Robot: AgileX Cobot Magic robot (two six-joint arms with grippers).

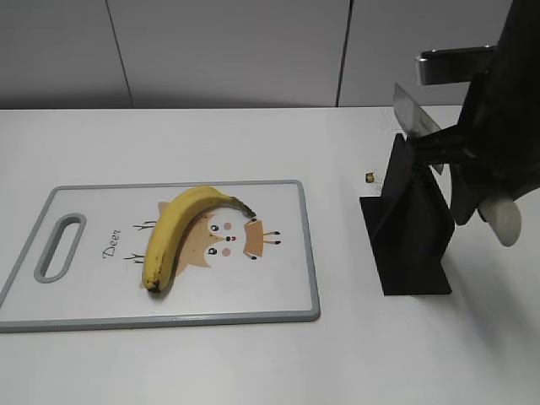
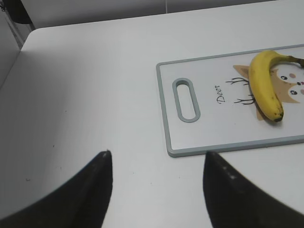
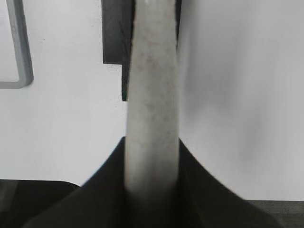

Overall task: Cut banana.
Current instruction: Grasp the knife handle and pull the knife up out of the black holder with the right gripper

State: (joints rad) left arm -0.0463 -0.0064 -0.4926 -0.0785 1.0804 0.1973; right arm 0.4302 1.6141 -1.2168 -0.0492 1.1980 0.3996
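The banana (image 1: pixel 181 228) is yellow, curved, unpeeled, with a dark stem, lying mid-board (image 1: pixel 287 253). My right gripper (image 3: pixel 152 185) clamps the knife's (image 1: pixel 413 114) pale handle (image 3: pixel 152 109) above the black stand (image 1: pixel 409 228), well right of the banana. My left gripper (image 2: pixel 156 185) hangs wide open off the board's left edge

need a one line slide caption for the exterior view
Right pincer grips a white-handled knife above its black stand; unpeeled banana waits on the deer-print cutting board.
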